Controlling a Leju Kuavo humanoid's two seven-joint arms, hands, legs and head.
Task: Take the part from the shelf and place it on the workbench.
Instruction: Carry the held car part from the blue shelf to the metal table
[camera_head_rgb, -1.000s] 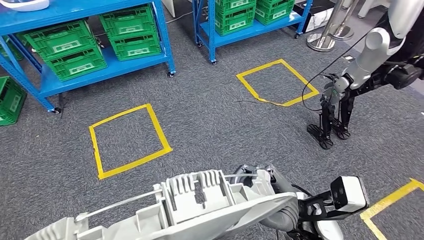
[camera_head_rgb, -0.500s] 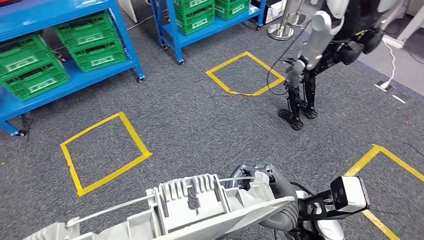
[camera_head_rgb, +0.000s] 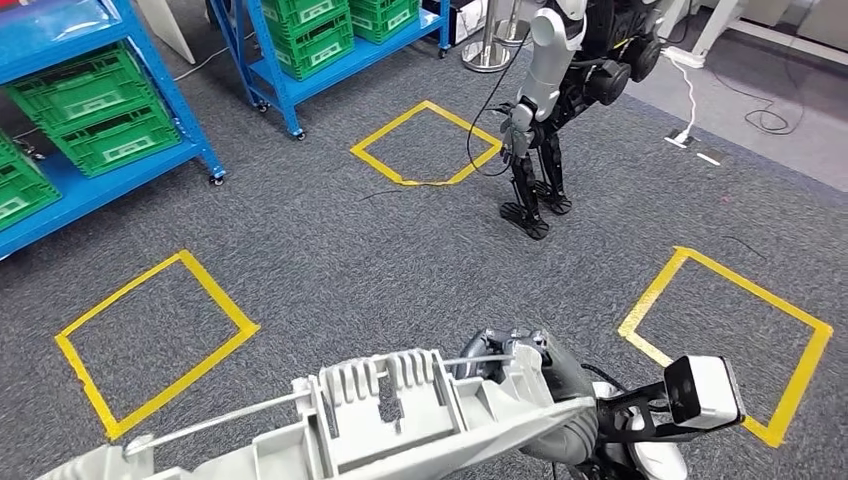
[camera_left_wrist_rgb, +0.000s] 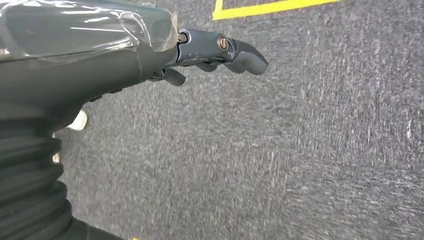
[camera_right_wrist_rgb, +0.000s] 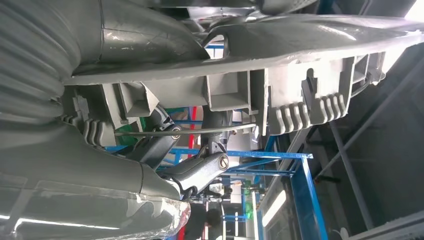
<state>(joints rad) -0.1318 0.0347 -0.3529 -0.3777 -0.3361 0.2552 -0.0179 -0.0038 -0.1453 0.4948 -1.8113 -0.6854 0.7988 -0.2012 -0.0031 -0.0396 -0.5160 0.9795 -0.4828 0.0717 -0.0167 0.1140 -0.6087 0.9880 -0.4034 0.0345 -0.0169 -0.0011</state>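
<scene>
Part: the large grey moulded plastic part (camera_head_rgb: 400, 425) is carried low in front of the body, over grey carpet (camera_head_rgb: 400, 270), away from the blue shelves (camera_head_rgb: 290, 70).
Right hand: the right hand (camera_head_rgb: 530, 375) grips the part's end, fingers (camera_right_wrist_rgb: 197, 172) hooked under its ribbed underside.
Left hand: the left hand (camera_left_wrist_rgb: 220, 50) hangs over carpet, fingers loosely curled, holding nothing.
Risk: a one-ended grip on a long part could let it sag or twist loose while walking; another humanoid robot (camera_head_rgb: 545, 110) stands ahead, near a yellow tape square (camera_head_rgb: 425, 145).
View difference: the right wrist view shows the fingers under the ribs; the head view shows the floor and the route.
</scene>
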